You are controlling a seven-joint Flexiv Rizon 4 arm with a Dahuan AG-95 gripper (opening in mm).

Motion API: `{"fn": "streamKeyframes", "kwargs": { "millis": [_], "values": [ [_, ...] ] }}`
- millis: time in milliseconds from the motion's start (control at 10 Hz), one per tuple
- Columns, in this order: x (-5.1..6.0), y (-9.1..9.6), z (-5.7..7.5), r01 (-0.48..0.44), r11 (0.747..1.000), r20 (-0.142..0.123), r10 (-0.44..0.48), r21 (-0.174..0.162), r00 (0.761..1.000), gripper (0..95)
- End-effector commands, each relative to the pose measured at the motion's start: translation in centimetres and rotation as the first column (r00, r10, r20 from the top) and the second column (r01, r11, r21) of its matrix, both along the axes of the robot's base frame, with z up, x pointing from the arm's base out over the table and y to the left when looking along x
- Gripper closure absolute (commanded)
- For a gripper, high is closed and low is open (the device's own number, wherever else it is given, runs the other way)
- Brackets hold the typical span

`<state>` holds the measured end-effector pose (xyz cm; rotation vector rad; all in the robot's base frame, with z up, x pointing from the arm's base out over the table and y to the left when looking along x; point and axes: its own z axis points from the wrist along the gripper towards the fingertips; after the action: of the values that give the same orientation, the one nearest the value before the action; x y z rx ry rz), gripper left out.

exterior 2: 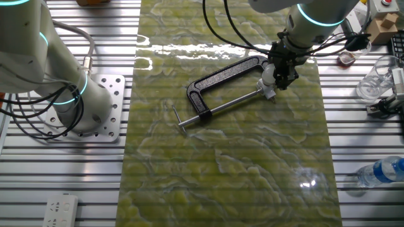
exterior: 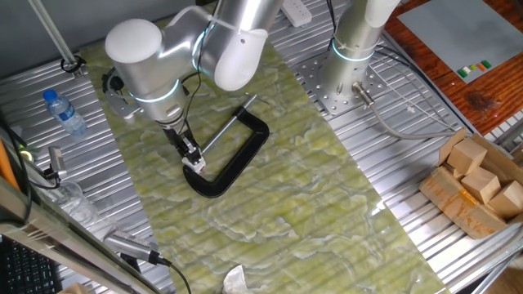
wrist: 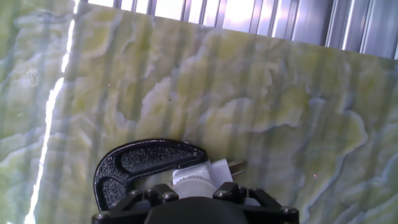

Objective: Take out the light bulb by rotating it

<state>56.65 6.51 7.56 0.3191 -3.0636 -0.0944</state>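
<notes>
One gripper [exterior: 194, 160] closes on the light bulb [wrist: 194, 181], held in the black C-clamp [exterior 2: 218, 82] on the tabletop [exterior 2: 252, 164]; a steady, axis-true twist should free it without slipping.

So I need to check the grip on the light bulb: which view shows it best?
The hand view: the light bulb appears large, with its white base just ahead of the end effector. In one fixed view it is a tiny white speck under the end effector by the C-clamp. The other fixed view shows a small white patch.
</notes>
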Motion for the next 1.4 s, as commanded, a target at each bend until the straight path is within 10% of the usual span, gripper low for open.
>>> {"fn": "streamKeyframes", "kwargs": {
  "millis": [100,600,1400],
  "values": [
    [-0.01,-0.06,-0.09,-0.067,0.998,0.0,0.067,-0.014,0.998,95.0],
    [0.0,0.02,-0.01,-0.36,0.933,0.007,0.36,0.011,0.933,95.0],
    [-0.06,0.24,0.02,-0.772,0.635,0.043,0.771,0.034,0.636,95.0]
  ]
}}
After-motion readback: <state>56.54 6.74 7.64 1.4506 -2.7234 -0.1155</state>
